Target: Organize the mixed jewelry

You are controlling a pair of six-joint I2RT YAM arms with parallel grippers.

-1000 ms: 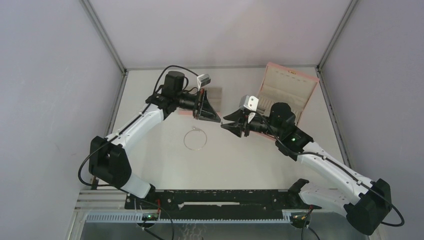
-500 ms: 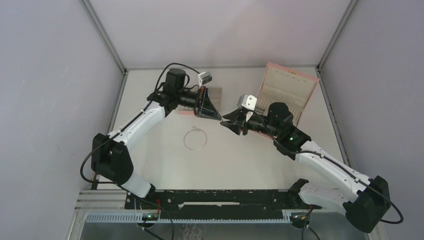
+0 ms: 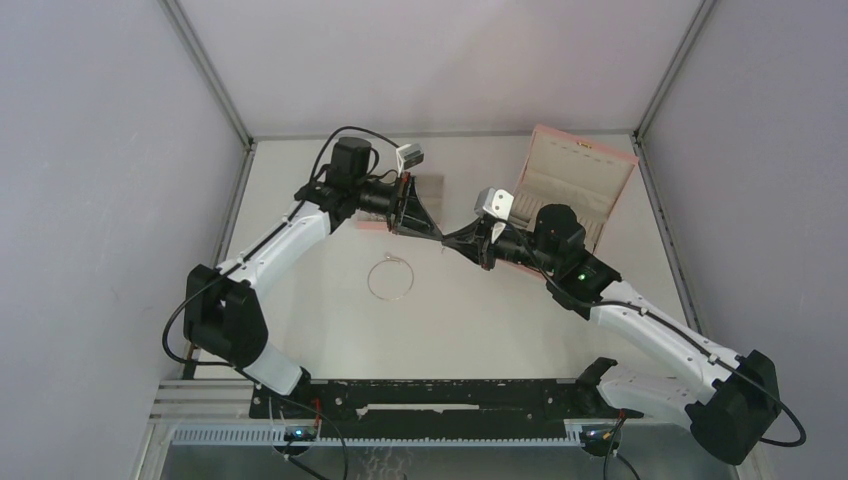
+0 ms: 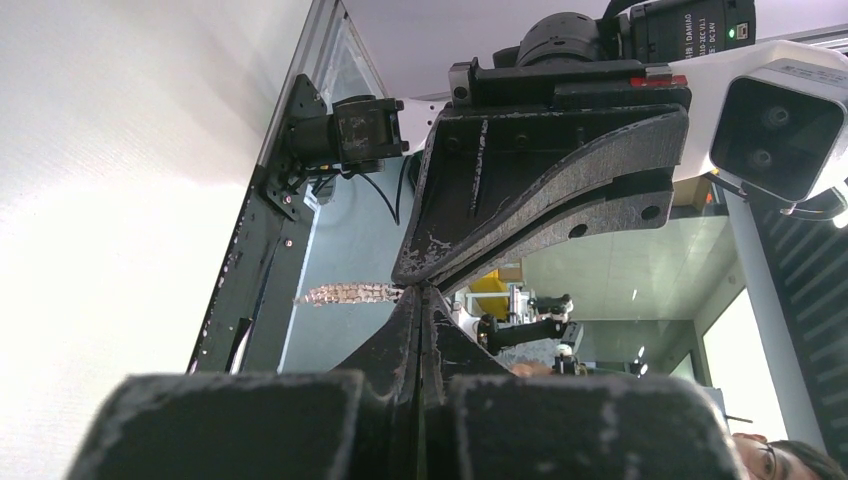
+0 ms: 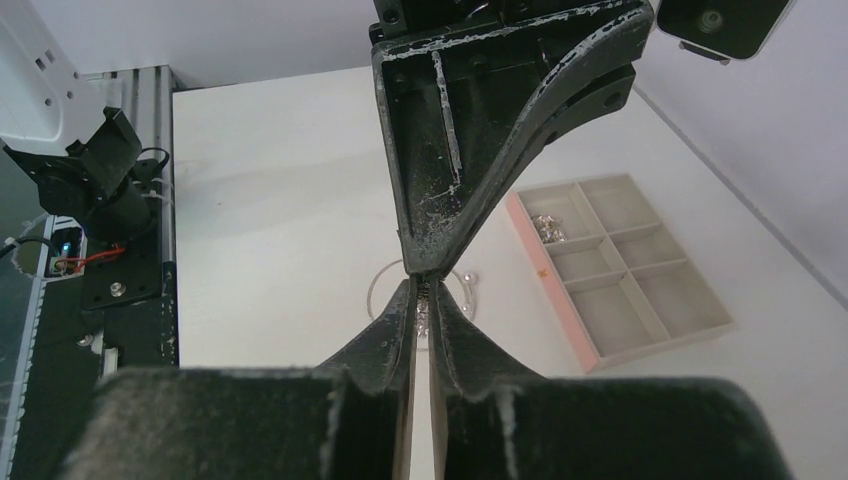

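Both pincers are meeting tip to tip above the worktop [image 3: 480, 320]. The left pincer [image 3: 438, 236] is pressing its fingers together, with a short silver chain [image 4: 345, 293] sticking out sideways right at its tip. The right pincer [image 3: 450, 243] is holding its fingers at a thin slit with silver links glinting inside, so both appear to be clamping the chain. The wire hoop [image 3: 390, 278] is lying flat on the worktop below them, near the pink tray [image 5: 560, 300]. Small silver pieces [image 5: 548, 228] are sitting in a corner compartment of the tray.
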